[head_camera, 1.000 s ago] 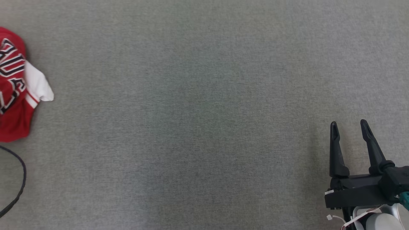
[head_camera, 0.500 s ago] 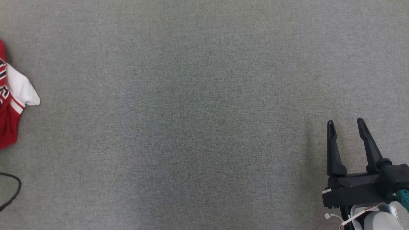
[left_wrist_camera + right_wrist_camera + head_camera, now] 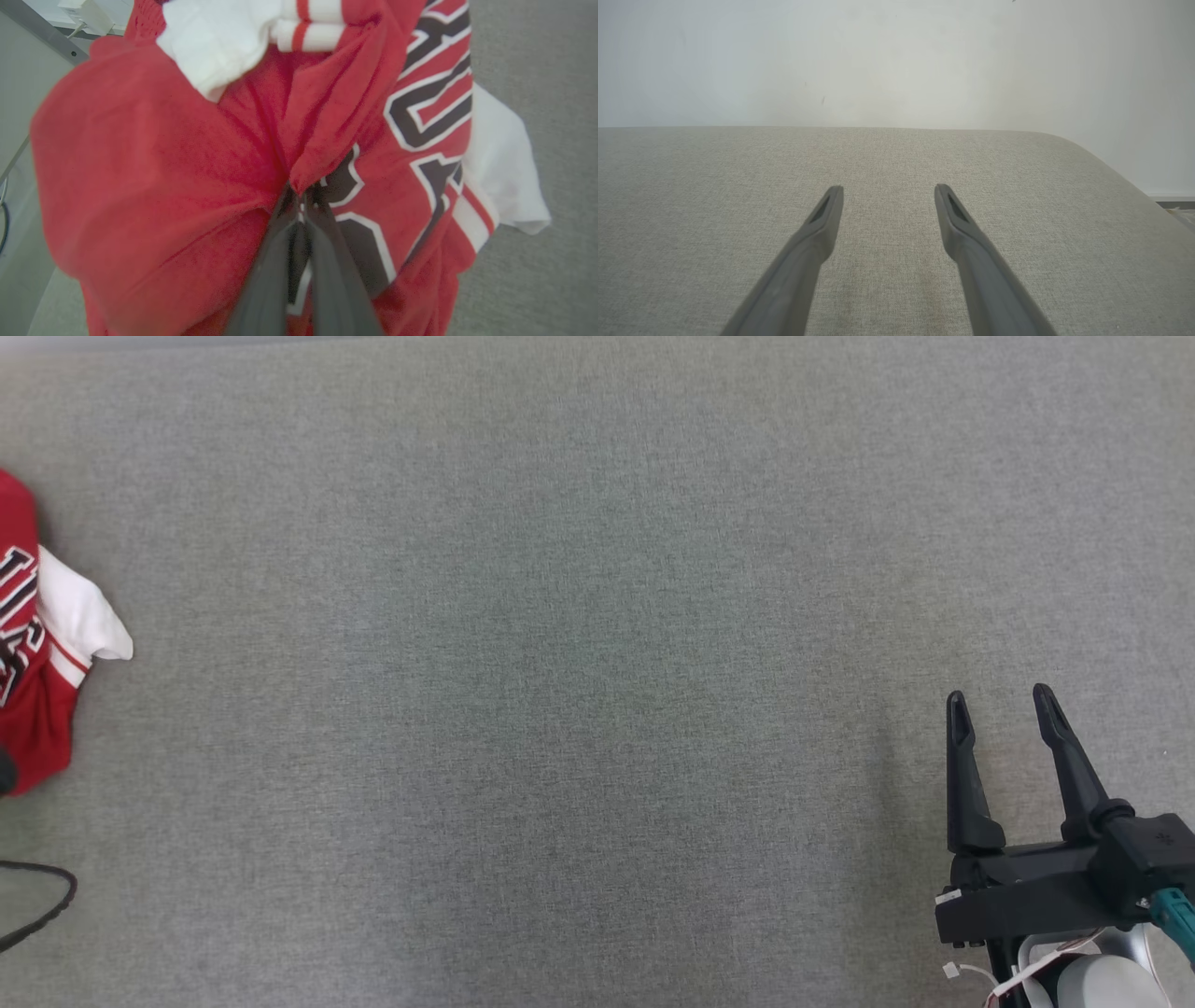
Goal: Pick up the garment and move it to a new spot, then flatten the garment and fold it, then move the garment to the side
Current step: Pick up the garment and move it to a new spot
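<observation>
The red and white shirt [image 3: 33,709] is showing bunched up at the nine o'clock edge of the head view, on the grey worktop [image 3: 597,663]. The left gripper [image 3: 301,198] is pinching a fold of the red cloth, its jaws closed tight on it. The right gripper [image 3: 999,705] is sitting at four o'clock, well apart from the shirt, its jaws standing open and pointing towards twelve.
</observation>
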Motion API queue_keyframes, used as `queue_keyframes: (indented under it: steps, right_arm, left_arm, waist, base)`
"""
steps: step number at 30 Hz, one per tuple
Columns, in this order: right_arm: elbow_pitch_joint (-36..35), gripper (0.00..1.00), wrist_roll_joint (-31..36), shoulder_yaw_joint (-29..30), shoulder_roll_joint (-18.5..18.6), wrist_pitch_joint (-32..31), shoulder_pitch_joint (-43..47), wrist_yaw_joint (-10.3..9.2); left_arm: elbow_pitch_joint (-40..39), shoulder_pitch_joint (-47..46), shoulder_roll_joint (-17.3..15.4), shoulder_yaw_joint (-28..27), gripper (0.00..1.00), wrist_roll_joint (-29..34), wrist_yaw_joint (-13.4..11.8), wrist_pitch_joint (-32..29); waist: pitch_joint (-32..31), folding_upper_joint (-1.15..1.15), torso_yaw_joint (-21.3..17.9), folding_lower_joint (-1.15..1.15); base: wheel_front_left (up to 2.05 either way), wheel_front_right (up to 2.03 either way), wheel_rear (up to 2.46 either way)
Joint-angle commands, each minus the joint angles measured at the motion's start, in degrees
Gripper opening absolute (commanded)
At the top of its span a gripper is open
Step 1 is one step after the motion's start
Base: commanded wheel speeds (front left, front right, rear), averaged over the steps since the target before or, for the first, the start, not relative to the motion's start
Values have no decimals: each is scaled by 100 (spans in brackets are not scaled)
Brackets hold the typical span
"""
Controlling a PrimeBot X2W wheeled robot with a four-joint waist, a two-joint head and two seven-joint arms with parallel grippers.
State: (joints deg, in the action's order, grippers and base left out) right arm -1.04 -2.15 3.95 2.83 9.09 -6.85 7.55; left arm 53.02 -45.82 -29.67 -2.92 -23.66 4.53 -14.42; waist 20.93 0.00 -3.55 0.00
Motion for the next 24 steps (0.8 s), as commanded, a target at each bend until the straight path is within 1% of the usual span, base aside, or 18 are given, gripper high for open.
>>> queue_keyframes:
  steps: [1, 7, 10, 15, 19, 21, 22, 24]
  right_arm:
    - [4, 100, -26, 11, 9, 14, 19, -12]
    - [79, 100, -133, -26, 9, 91, 84, -12]
    - [163, 100, -174, -26, 9, 146, 104, -12]
    - [353, 100, -297, -62, 10, 248, 122, -12]
    - [546, 100, -406, -110, 9, 360, 148, -12]
    - [629, 100, -490, -117, 9, 413, 153, -12]
    - [629, 100, -490, -117, 9, 413, 153, -12]
    - [726, 100, -562, -132, 10, 465, 144, -12]
  left_arm:
    - [-7, -77, -26, 20, 0, 79, -35, 86]
    - [-289, -264, -98, 30, 0, 181, -172, 897]
    - [-488, -389, -137, 82, 0, 259, -157, 1285]
    - [-1092, -646, -42, 100, 0, 248, -90, 1934]
    - [-1714, -888, 92, 221, 0, 232, -8, 2098]
    - [-2088, -1008, 159, 358, 0, 286, 10, 2037]
    - [-2088, -1008, 159, 358, 0, 286, 10, 2037]
    - [-2456, -1098, 270, 500, 0, 298, 42, 1917]
  waist:
    - [-45, 0, 22, 0]
    - [-255, 0, 107, 0]
    - [-386, 0, 149, 0]
    - [-608, 0, 166, 0]
    - [-754, 0, 106, 0]
    - [-790, 0, 49, 0]
    - [-790, 0, 49, 0]
    - [-824, 0, -32, 0]
  base:
    - [0, 0, 0]
    - [0, 0, 0]
    - [0, 0, 0]
    - [0, 0, 0]
    - [0, 0, 0]
    - [0, 0, 0]
    - [0, 0, 0]
    - [0, 0, 0]
